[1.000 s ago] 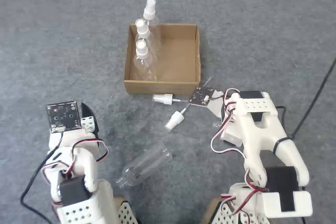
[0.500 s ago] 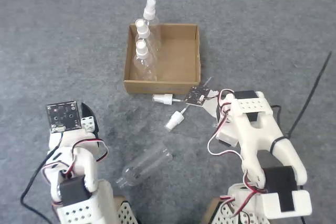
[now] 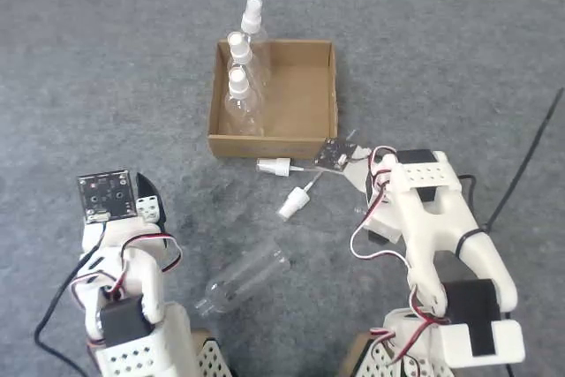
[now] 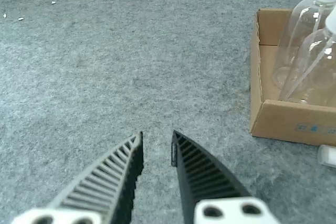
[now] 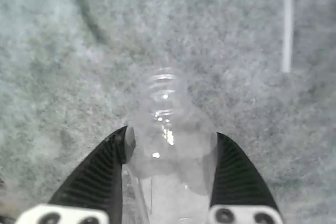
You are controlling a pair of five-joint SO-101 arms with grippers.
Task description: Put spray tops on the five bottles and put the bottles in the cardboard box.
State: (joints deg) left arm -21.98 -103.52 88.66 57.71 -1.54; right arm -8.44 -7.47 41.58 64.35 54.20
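Note:
My right gripper (image 5: 170, 135) is shut on a clear bottle (image 5: 165, 114) with a bare threaded neck, lying on the grey mat. The right arm (image 3: 428, 209) stands just off the near right corner of the cardboard box (image 3: 313, 143). Three capped bottles (image 3: 241, 94) stand in a row at the box's left side; the farthest (image 3: 253, 26) is at its back edge. Two loose spray tops (image 3: 274, 166) (image 3: 296, 202) lie in front of the box. Another uncapped bottle (image 3: 247, 275) lies on its side nearer the arms. My left gripper (image 4: 157, 140) is narrowly open and holds nothing.
The left arm (image 3: 119, 218) is drawn back at the near left. The box wall (image 4: 286, 121) and capped bottles (image 4: 310, 72) stand ahead of it to one side, with open mat between. A black cable (image 3: 530, 165) runs along the right edge.
The right arm shifted a little left and its gripper closed on the bottle. The black cable at the right swung. The left arm stayed still.

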